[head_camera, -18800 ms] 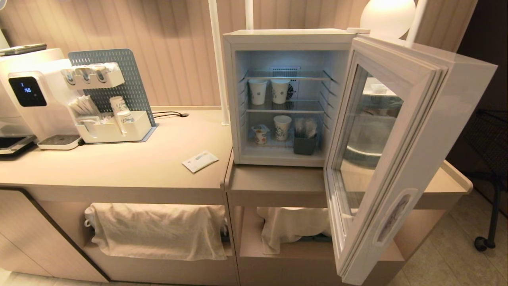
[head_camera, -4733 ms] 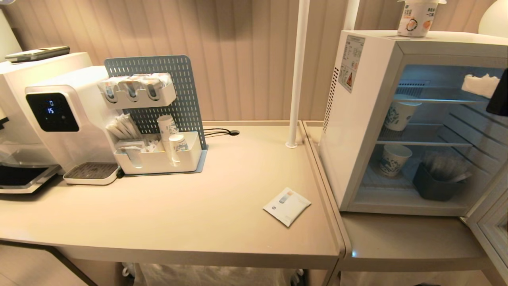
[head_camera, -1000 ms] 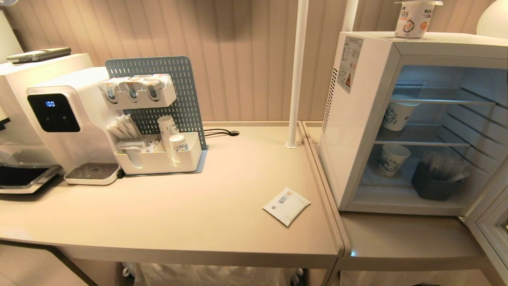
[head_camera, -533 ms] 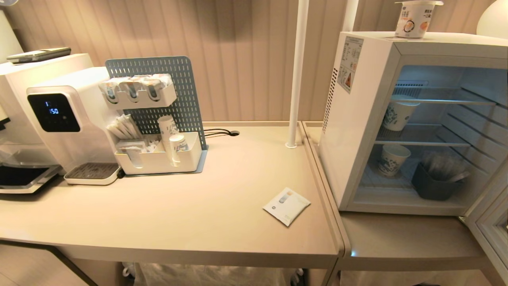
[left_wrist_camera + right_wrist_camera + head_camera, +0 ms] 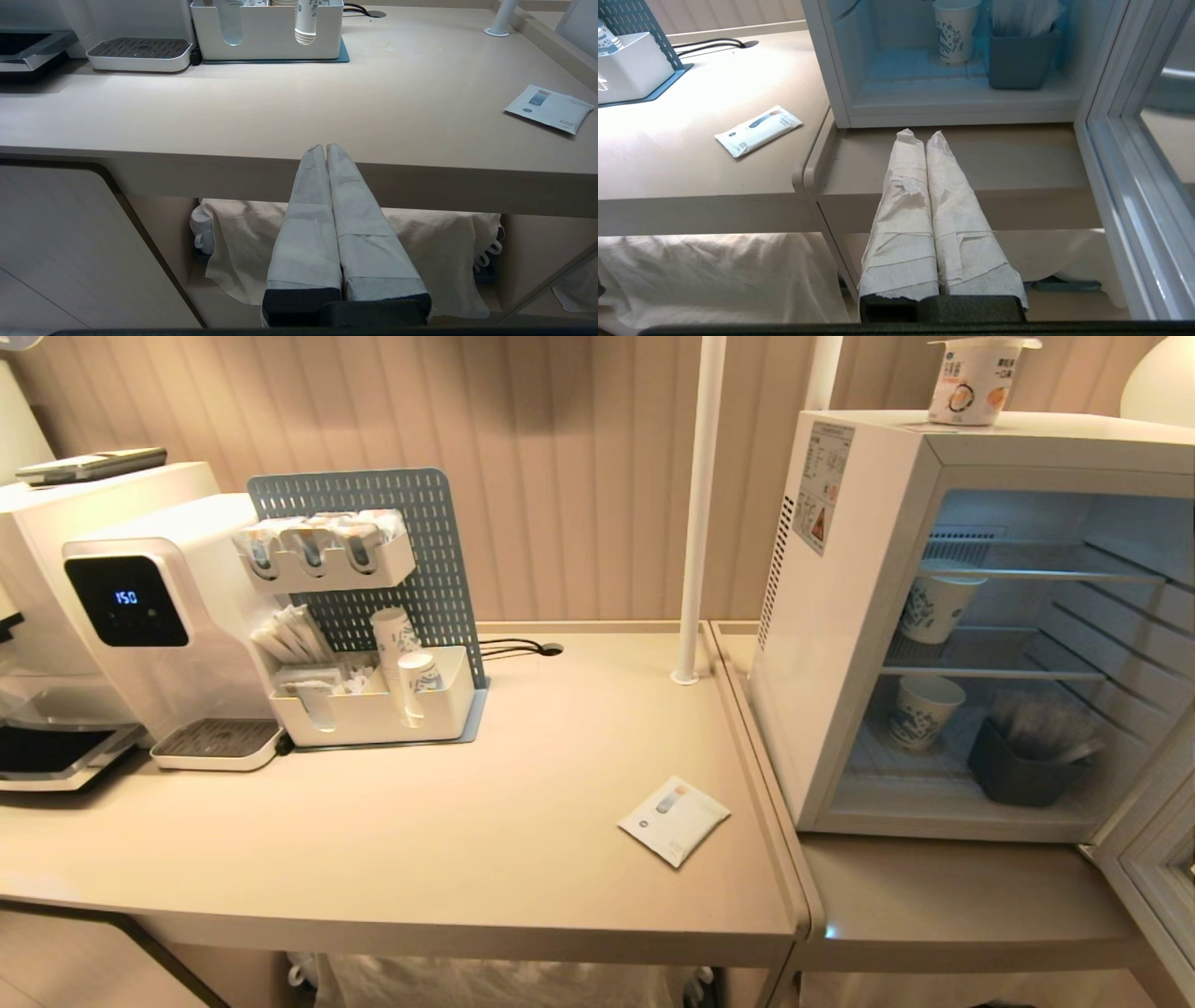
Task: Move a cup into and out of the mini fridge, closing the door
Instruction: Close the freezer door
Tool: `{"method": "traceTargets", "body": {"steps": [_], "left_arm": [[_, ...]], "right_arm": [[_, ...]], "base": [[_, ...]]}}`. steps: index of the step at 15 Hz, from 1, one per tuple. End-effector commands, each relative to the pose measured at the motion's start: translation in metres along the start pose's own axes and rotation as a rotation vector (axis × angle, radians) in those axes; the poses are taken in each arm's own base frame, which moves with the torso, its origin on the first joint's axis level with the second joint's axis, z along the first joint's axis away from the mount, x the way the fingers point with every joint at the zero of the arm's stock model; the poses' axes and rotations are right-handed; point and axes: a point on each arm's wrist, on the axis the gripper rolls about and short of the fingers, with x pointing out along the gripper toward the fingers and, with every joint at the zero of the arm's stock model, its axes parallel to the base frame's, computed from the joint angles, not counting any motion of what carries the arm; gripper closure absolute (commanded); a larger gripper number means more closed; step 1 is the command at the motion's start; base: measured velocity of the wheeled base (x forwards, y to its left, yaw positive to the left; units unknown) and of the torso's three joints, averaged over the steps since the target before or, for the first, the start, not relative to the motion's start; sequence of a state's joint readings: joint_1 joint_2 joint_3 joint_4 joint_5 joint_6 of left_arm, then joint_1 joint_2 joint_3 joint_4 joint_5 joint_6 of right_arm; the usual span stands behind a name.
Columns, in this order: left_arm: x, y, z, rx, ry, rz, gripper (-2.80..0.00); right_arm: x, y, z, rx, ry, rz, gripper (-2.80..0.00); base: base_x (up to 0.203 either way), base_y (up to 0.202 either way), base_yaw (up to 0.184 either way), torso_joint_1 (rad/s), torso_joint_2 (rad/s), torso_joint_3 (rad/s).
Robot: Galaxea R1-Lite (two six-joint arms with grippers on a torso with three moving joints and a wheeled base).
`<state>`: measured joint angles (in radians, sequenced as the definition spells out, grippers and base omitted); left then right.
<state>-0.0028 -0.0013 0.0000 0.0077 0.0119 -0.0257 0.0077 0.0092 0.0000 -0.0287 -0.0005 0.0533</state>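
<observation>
Cup [image 5: 974, 380] upright on top of fridge [image 5: 854, 616] – door [image 5: 1134, 186] wide open. Left gripper [image 5: 325, 148] and right gripper [image 5: 919, 135] both closed, empty – low before counter [image 5: 420, 840].

wall: beige vertical panelling [image 5: 579, 476]
counter: long pale beige top [image 5: 420, 840], lower step at right
pole: white upright [image 5: 695, 513] rising from the counter
light: warm, from above

cup [image 5: 974, 378] now on top of mini fridge [image 5: 854, 616] instead of inside, right gripper [image 5: 919, 133] gone from the head view
</observation>
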Motion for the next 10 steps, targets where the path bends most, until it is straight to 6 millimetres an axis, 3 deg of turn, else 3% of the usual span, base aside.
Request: {"method": "traceTargets", "body": {"steps": [1,3,10], "left_arm": [[0.0002,0.0,-0.0004,0.0,0.003,0.0,0.0],[0.0002,0.0,-0.0004,0.0,0.003,0.0,0.0],[0.0002,0.0,-0.0004,0.0,0.003,0.0,0.0]], "right_arm": [[-0.0008,0.0,-0.0001,-0.03,-0.013,0.001,0.0],[-0.0009,0.0,-0.0005,-0.039,-0.008,0.001,0.0],[-0.001,0.0,-0.0006,-0.038,-0.004,0.001,0.0]], "base": [[0.0,0.0,0.0,0.0,0.0,0.0],[-0.058,0.0,0.0,0.0,0.0,0.001],[-0.193,0.0,-0.001,0.0,0.0,0.004]]}}
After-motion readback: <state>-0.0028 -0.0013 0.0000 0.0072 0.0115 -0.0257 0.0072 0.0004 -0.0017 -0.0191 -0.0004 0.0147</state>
